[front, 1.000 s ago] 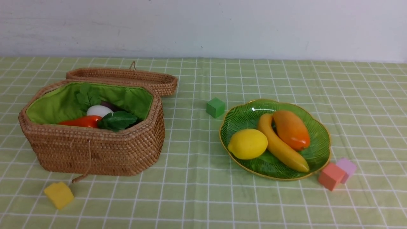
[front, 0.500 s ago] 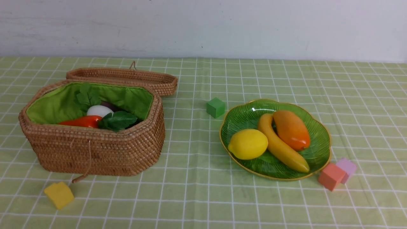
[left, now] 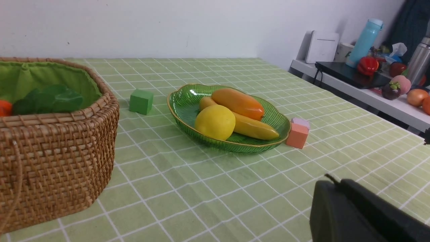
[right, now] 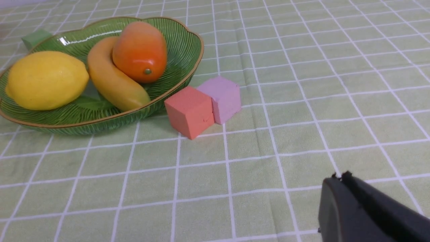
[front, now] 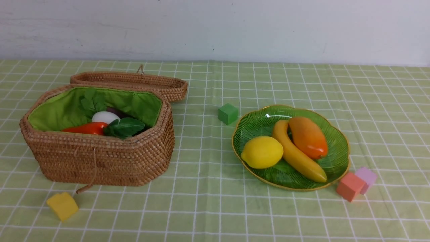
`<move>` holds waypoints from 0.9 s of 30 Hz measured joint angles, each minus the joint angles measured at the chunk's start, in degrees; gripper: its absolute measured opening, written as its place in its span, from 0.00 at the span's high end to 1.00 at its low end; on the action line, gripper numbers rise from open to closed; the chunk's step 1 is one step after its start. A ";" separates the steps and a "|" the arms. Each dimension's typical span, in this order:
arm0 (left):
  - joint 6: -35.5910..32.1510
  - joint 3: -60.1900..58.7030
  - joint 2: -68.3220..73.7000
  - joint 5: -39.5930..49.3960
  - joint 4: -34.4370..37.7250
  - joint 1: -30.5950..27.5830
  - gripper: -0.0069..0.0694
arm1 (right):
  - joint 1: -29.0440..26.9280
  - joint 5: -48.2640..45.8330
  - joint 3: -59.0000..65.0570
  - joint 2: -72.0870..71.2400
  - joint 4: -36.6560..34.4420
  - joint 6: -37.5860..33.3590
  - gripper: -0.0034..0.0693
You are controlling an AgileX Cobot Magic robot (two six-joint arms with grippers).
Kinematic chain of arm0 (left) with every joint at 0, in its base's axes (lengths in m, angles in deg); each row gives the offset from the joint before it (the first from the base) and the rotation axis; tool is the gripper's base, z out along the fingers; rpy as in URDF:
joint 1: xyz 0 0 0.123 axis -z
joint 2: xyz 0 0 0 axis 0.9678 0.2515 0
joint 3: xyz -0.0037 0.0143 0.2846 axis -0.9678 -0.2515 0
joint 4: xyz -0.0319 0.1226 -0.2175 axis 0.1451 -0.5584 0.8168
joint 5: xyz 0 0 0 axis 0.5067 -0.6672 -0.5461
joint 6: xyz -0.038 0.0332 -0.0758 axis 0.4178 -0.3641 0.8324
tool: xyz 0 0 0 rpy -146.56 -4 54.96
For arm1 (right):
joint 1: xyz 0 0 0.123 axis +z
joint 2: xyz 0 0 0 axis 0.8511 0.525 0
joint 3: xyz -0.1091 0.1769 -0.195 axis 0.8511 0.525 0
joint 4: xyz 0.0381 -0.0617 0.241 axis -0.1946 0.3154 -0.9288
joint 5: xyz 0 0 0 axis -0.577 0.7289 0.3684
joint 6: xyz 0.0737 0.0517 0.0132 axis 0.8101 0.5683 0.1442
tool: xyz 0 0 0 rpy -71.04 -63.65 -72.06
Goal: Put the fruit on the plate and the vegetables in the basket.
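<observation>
Fingers on our left gripper (left: pixel 336 183) are pressed together and hold nothing; it hangs high over the tablecloth, well apart from the goods.

Going left to right, we find the basket (front: pixel 100 158) first, lid laid back behind it. In its green lining lie the carrot (front: pixel 84 128), the white radish (front: pixel 104 116) with its leaves, and a dark sliver that we take for the eggplant (front: pixel 114 110). The gourd we cannot see. A yellow block (front: pixel 62 205) sits on the cloth before the basket, a green block (front: pixel 227 113) between basket and plate.

The plate (front: pixel 341 148) holds the lemon (front: pixel 262 152), the banana (front: pixel 295 155) and the mango (front: pixel 307 136), the three lying close together. We judge these toys light, stiff and glossy, so likely to slip; each is best taken across its narrow middle. The dish looks like glass, so fragile.

An orange block (front: pixel 349 186) touches the plate's rim, with a lilac block (front: pixel 367 176) against it. Our right gripper (right: pixel 341 176) is likewise closed and empty.
</observation>
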 joint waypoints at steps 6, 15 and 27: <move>-0.17 0.00 0.00 0.00 -1.89 -8.01 0.91 | 0.00 0.00 0.00 0.00 0.00 0.00 0.95; -3.22 -3.98 0.00 -0.20 5.52 -36.50 0.93 | 0.00 0.00 0.00 0.00 0.06 0.00 0.94; -3.49 -10.17 0.00 6.52 10.72 -41.16 0.93 | 0.00 -0.08 0.00 -0.04 0.12 0.00 0.93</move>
